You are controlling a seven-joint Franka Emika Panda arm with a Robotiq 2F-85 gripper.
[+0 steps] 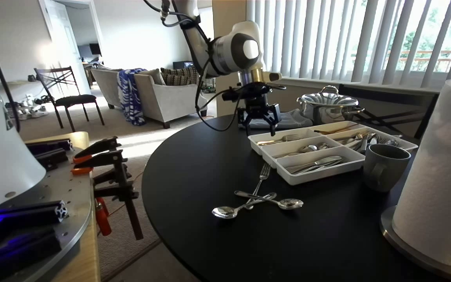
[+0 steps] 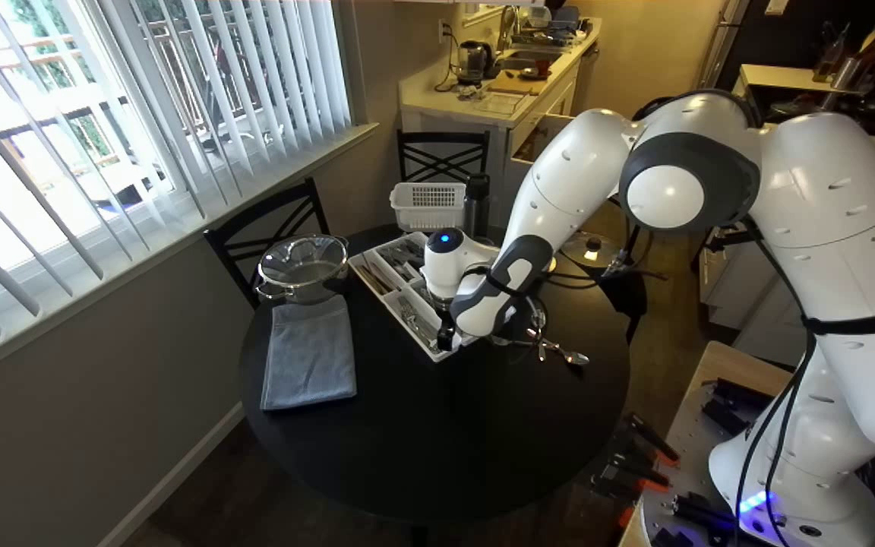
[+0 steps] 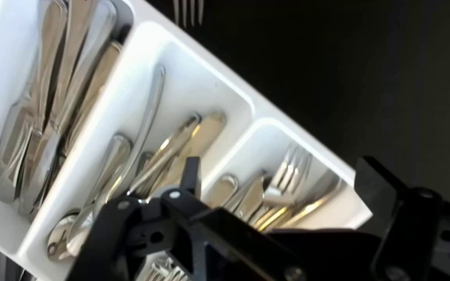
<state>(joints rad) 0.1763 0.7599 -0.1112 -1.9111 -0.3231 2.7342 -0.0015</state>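
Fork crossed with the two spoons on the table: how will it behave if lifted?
The fork looks metal, so probably stiff; its shine suggests it may slip when pinched; lifting it could shift the two spoons crossing it.

No text, label, brand, number or sign can be read in any view. On the arm above the gripper, any lettering is too small or blurred to make out. The small pale patch in the background of an exterior view, well apart from the gripper, shows nothing legible either.
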